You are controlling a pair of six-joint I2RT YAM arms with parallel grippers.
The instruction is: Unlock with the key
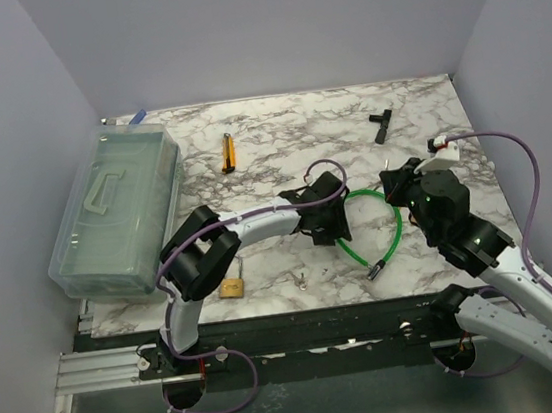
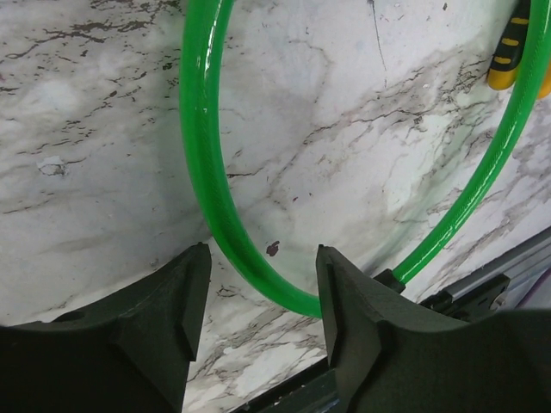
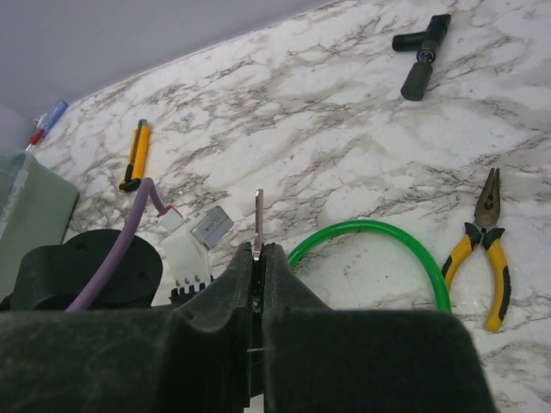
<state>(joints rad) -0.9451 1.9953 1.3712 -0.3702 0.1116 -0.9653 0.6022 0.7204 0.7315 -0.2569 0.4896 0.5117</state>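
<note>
The right wrist and top views show the key (image 3: 257,219): a thin grey metal blade standing upright, pinched in the right gripper (image 3: 258,255), whose jaws are closed tight on it above the marble worktop (image 3: 344,129). Only the top view shows the brass padlock (image 1: 231,288), beside the left arm's elbow. That arm reaches forward, and the left gripper (image 2: 260,258) gapes empty over a glossy green tube (image 2: 202,155).

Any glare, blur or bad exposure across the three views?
Top external: soft even light, faint shadows on the table, no glare. Left wrist: bright highlight streak along the green cable; left gripper dark and detail-poor. Right wrist: the key is sharp, edge-on in the right gripper, whose black fingers fill the bottom, underexposed.
</note>
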